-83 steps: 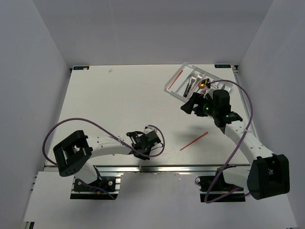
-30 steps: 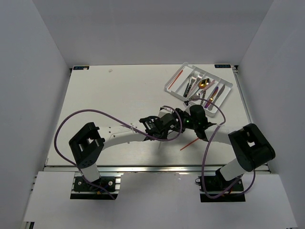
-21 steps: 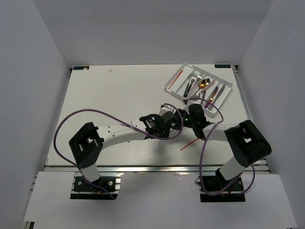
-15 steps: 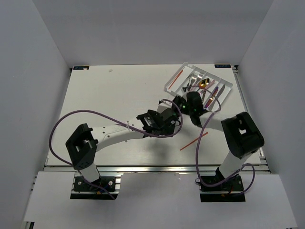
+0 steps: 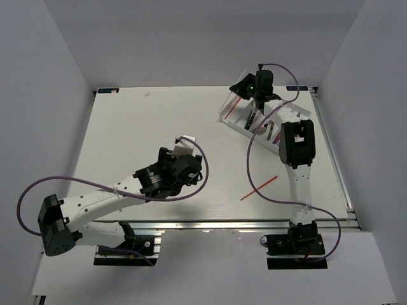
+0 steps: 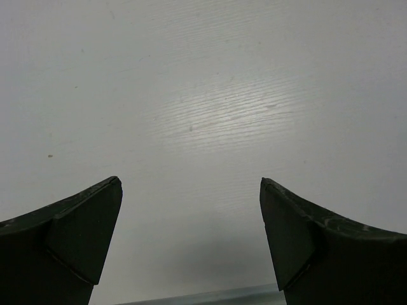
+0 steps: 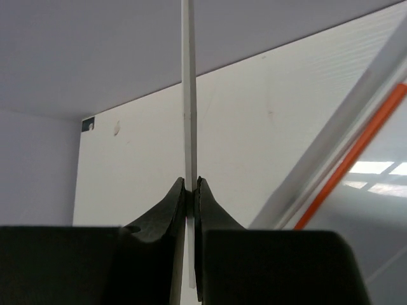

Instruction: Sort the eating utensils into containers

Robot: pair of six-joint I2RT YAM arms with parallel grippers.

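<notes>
The right gripper point(image 7: 189, 185) is pinching a thin pale chopstick point(image 7: 189, 95) just beside the white rectangular plastic tray point(image 7: 334, 122), where a red chopstick point(image 7: 356, 143) is lying. The left gripper point(image 6: 189, 190) is hovering spread wide over the white table point(image 6: 191, 95). A small dark corner label point(image 7: 88, 124) is showing too small to read.

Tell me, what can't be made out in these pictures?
Top view: the right arm covers much of the tray; what lies in it cannot be told apart.
Right wrist view: the pale chopstick in the shut right gripper is cut off by the top edge.
Left wrist view: the open left gripper has its fingers cut off by the bottom edge.
</notes>
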